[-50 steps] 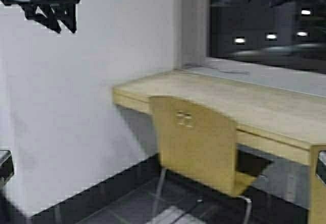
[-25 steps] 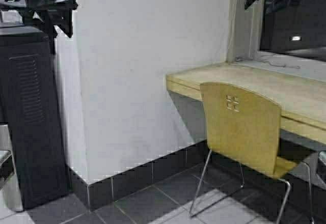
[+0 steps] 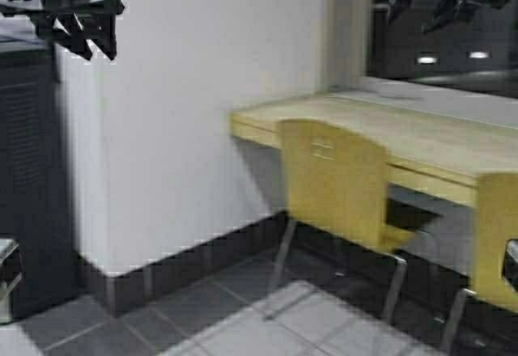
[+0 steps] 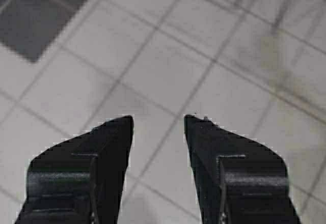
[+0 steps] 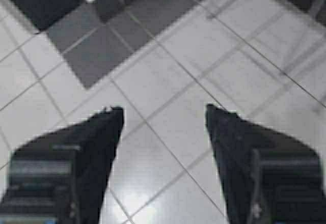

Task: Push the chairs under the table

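1. Against the high view of half a second ago, the whole scene has slid sideways. The wall, the table (image 3: 453,141) and the nearest chair (image 3: 336,182) now sit further left in the frame, and a second chair (image 3: 495,239) has come in at the right edge. The robot has moved on its base; the furniture has not.

2. For the task, this means the robot is still lining itself up. No chair has been touched in these views, and pushing has not started.

3. The nearest chair stands in front of the table with its backrest on the robot's side and its seat partly under the front edge of the top. The second chair is further right, cut off by the frame, so how far under it sits is hard to judge.

4. The left gripper (image 4: 159,124) is raised, at the top left of the high view, with its wrist camera looking down at pale floor tiles (image 4: 168,71). Its jaws are parted and hold nothing.

5. The right gripper (image 5: 164,114) is raised at the top right and also looks down at tiled floor. Its jaws are spread wide and empty.

6. Both arms are well apart from the chairs.
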### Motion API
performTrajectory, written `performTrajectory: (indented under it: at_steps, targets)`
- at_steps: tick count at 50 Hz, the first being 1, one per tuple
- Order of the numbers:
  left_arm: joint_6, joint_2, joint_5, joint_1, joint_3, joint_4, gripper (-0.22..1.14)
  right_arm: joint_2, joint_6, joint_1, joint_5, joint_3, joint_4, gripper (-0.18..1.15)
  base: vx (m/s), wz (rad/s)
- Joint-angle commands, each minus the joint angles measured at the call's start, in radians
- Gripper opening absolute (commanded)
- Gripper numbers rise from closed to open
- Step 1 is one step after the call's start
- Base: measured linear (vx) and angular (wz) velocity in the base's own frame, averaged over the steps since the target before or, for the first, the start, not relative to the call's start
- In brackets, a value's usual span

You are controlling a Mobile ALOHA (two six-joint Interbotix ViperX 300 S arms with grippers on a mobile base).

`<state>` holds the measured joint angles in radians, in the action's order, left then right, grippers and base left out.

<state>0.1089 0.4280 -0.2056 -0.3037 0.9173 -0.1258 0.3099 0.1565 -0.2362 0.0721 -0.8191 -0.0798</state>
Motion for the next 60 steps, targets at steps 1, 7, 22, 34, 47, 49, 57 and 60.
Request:
performTrajectory:
  at_steps: [1, 7, 22, 34, 47, 49, 57, 60]
  targets:
    - [-0.003, 0.014, 0.005, -0.002, -0.025, -0.003, 0.75, 0.006, 0.000, 0.003, -0.003, 0.025, -0.002, 0.87, -0.30, -0.50]
    - [-0.008, 0.003, 0.005, -0.002, -0.023, -0.006, 0.75, 0.006, 0.000, 0.003, -0.003, 0.028, -0.003, 0.87, -0.31, -0.49]
    - [-0.026, -0.014, 0.005, 0.000, -0.014, -0.006, 0.75, 0.006, -0.005, 0.003, -0.003, 0.025, -0.002, 0.87, -0.31, -0.32]
    - [-0.054, -0.021, -0.011, -0.002, -0.020, -0.011, 0.75, -0.006, -0.002, 0.003, 0.000, 0.025, 0.000, 0.87, -0.30, -0.23]
    - [-0.058, -0.040, -0.012, -0.002, -0.034, -0.009, 0.75, 0.000, -0.003, 0.003, 0.015, 0.037, 0.000, 0.87, -0.35, -0.21]
    - [-0.058, -0.035, -0.012, -0.002, -0.034, -0.011, 0.75, 0.002, -0.005, 0.003, 0.015, 0.037, -0.002, 0.87, -0.42, -0.18]
    - [-0.067, -0.008, -0.018, -0.002, -0.032, -0.014, 0.75, 0.003, -0.009, 0.003, 0.023, 0.035, 0.003, 0.87, -0.39, -0.17]
    - [-0.074, -0.008, -0.023, -0.002, -0.029, -0.014, 0.75, -0.003, -0.009, 0.003, 0.023, 0.034, 0.005, 0.87, -0.36, -0.23]
